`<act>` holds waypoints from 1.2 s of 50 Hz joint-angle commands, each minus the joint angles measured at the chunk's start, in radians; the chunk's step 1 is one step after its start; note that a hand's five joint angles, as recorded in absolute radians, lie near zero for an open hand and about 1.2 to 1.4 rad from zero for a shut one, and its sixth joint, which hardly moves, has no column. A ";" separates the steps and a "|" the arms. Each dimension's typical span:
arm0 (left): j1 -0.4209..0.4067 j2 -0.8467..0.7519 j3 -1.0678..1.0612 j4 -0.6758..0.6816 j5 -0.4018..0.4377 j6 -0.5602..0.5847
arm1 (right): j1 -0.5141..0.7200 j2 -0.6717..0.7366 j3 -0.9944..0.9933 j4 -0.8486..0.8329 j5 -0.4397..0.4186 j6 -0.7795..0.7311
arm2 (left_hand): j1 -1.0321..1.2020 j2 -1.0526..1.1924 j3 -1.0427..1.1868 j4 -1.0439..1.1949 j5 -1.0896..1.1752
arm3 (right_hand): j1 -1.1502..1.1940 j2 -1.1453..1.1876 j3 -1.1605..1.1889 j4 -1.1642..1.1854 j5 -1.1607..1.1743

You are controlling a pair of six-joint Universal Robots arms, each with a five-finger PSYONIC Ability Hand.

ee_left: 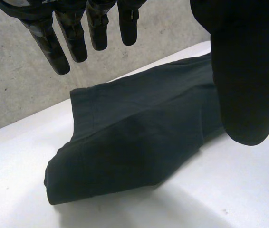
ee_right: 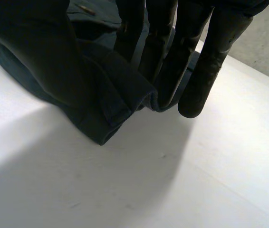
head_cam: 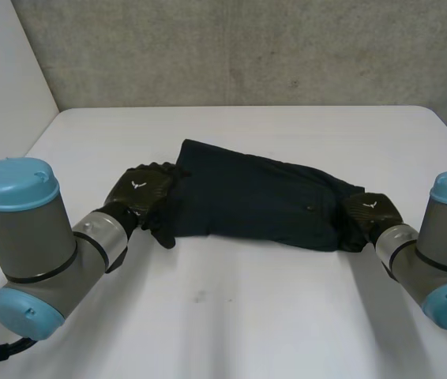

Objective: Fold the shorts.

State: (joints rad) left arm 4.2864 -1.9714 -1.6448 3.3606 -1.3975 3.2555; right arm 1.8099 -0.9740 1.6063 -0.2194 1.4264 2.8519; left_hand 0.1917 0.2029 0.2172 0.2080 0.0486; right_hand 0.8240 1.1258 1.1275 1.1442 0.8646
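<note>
The shorts [head_cam: 255, 201] lie on the white table [head_cam: 231, 324] between the hands. The left hand [head_cam: 140, 193] hangs open over one end, fingers straight, holding nothing (cloth beneath its fingertips). The right hand [head_cam: 372, 212] pinches the other end between thumb and straight fingers

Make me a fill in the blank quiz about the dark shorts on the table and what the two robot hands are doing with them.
1. The dark navy fabric shorts lie on a table whose top is coloured ___.
2. The left hand is at one end of the shorts with its fingers straight above the cloth, so that hand is ___.
3. The right hand pinches the other end between its fingers and its ___.

Missing words: white; open; thumb.
</note>
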 commanded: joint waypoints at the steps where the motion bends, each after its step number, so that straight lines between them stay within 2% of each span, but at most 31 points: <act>1: 0.003 0.031 -0.003 -0.003 -0.003 0.000 | -0.055 -0.110 0.026 0.018 0.008 -0.011 | 0.004 -0.007 -0.021 -0.012 -0.027 | 0.572 0.270 0.269 0.252 0.357; 6: 0.024 0.071 -0.006 -0.004 -0.003 -0.005 | -0.141 -0.212 0.041 0.051 0.002 -0.104 | 0.004 -0.007 -0.021 -0.012 -0.027 | 0.572 0.270 0.269 0.252 0.357; 7: 0.032 0.086 -0.007 -0.006 -0.003 -0.007 | -0.177 -0.215 0.032 0.076 0.002 -0.197 | 0.004 -0.007 -0.021 -0.012 -0.027 | 0.572 0.270 0.269 0.252 0.357; 10: 0.044 0.109 -0.023 -0.010 -0.003 -0.008 | -0.205 -0.221 0.011 0.116 0.009 -0.337 | 0.001 -0.010 -0.024 -0.015 -0.030 | 0.572 0.270 0.269 0.252 0.357; 12: 0.058 0.134 -0.044 -0.012 -0.002 -0.007 | -0.211 -0.223 -0.029 0.155 0.014 -0.495 | 0.001 -0.010 -0.024 -0.015 -0.030 | 0.572 0.270 0.269 0.252 0.357; 14: 0.066 0.146 -0.053 -0.012 0.000 -0.007 | -0.204 -0.215 -0.051 0.161 0.016 -0.564 | -0.002 -0.013 -0.027 -0.018 -0.033 | 0.572 0.270 0.269 0.252 0.357; 15: 0.067 0.151 -0.058 -0.012 0.000 -0.007 | -0.170 -0.213 -0.080 0.163 0.013 -0.603 | -0.002 -0.013 -0.027 -0.018 -0.033 | 0.572 0.270 0.269 0.252 0.357; 20: 0.069 0.158 -0.058 -0.010 0.002 -0.005 | 0.003 -0.198 -0.207 0.137 -0.018 -0.606 | -0.005 -0.016 -0.030 -0.021 -0.036 | 0.572 0.270 0.269 0.252 0.357; 23: 0.069 0.158 -0.049 -0.009 0.000 -0.007 | 0.100 -0.147 -0.265 0.092 -0.079 -0.611 | -0.005 -0.016 -0.030 -0.021 -0.036 | 0.572 0.270 0.269 0.252 0.357; 24: 0.069 0.158 -0.046 -0.009 0.000 -0.007 | 0.129 -0.134 -0.276 0.078 -0.102 -0.614 | -0.005 -0.016 -0.030 -0.021 -0.036 | 0.572 0.270 0.269 0.252 0.357; 26: 0.070 0.158 -0.023 0.000 -0.003 -0.008 | 0.263 -0.069 -0.313 0.026 -0.228 -0.618 | -0.002 -0.013 -0.027 -0.018 -0.033 | 0.572 0.270 0.269 0.252 0.357; 29: 0.070 0.158 0.003 0.003 -0.005 -0.013 | 0.345 0.021 -0.338 0.005 -0.348 -0.611 | -0.002 -0.013 -0.027 -0.018 -0.033 | 0.572 0.270 0.269 0.252 0.357; 32: 0.058 0.154 0.045 0.003 -0.006 -0.013 | 0.365 0.083 -0.358 0.006 -0.391 -0.611 | -0.002 -0.013 -0.027 -0.018 -0.033 | 0.572 0.270 0.269 0.252 0.357; 34: 0.055 0.146 0.075 0.003 -0.006 -0.013 | 0.373 0.116 -0.367 0.011 -0.389 -0.602 | -0.005 -0.016 -0.030 -0.021 -0.036 | 0.556 0.254 0.252 0.236 0.341; 35: 0.053 0.144 0.088 0.003 -0.006 -0.014 | 0.374 0.117 -0.365 0.011 -0.391 -0.600 | -0.002 -0.013 -0.027 -0.018 -0.033 | 0.381 0.079 0.078 0.061 0.166; 36: 0.053 0.143 0.100 0.003 -0.006 -0.014 | 0.379 0.106 -0.365 0.011 -0.386 -0.586 | -0.002 -0.013 -0.027 -0.018 -0.033 | -0.033 -0.335 -0.337 -0.353 -0.248; 39: 0.055 0.112 0.152 0.003 -0.008 -0.025 | 0.373 0.075 -0.356 0.009 -0.365 -0.525 | -0.005 -0.016 -0.030 -0.021 -0.036 | -0.418 -0.720 -0.721 -0.738 -0.633; 40: 0.055 0.099 0.169 0.003 -0.008 -0.030 | 0.370 0.043 -0.353 0.011 -0.335 -0.443 | -0.005 -0.016 -0.030 -0.021 -0.036 | -0.593 -0.895 -0.897 -0.914 -0.809; 41: 0.053 0.085 0.186 0.003 -0.008 -0.036 | 0.368 0.025 -0.352 0.011 -0.311 -0.389 | -0.005 -0.016 -0.030 -0.021 -0.036 | -0.649 -0.951 -0.953 -0.970 -0.865; 43: 0.035 0.048 0.244 0.002 -0.009 -0.051 | 0.356 -0.020 -0.344 0.009 -0.265 -0.262 | -0.005 -0.016 -0.030 -0.021 -0.036 | -0.649 -0.951 -0.953 -0.970 -0.865; 44: 0.027 0.034 0.264 0.000 -0.009 -0.056 | 0.327 -0.067 -0.336 0.006 -0.220 -0.121 | -0.005 -0.016 -0.030 -0.021 -0.036 | -0.649 -0.951 -0.953 -0.970 -0.865; 45: 0.018 0.020 0.286 -0.001 -0.009 -0.060 | 0.306 -0.089 -0.332 0.002 -0.196 -0.056 | -0.005 -0.016 -0.030 -0.021 -0.036 | -0.649 -0.951 -0.953 -0.970 -0.865; 50: -0.052 -0.130 0.448 -0.020 -0.006 -0.077 | 0.194 -0.143 -0.333 0.035 -0.150 0.258 | 0.007 -0.004 -0.018 -0.009 -0.024 | -0.649 -0.951 -0.953 -0.970 -0.865; 56: -0.122 -0.303 0.611 -0.139 -0.008 -0.079 | 0.175 -0.054 -0.391 0.162 -0.146 0.242 | 0.010 -0.001 -0.015 -0.006 -0.021 | -0.649 -0.951 -0.953 -0.970 -0.865; 60: -0.164 -0.418 0.715 -0.248 -0.012 -0.074 | 0.166 0.072 -0.476 0.291 -0.135 0.175 | 0.025 0.014 -0.001 0.008 -0.007 | -0.649 -0.951 -0.953 -0.970 -0.865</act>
State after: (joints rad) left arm 4.1820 -2.2275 -1.0756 3.2577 -1.4045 3.1754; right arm 1.9853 -1.0574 1.2312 -0.0885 1.2878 3.1183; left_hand 0.1917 0.2029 0.2172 0.2080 0.0486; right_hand 0.2060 0.2231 0.2162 0.2374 0.0657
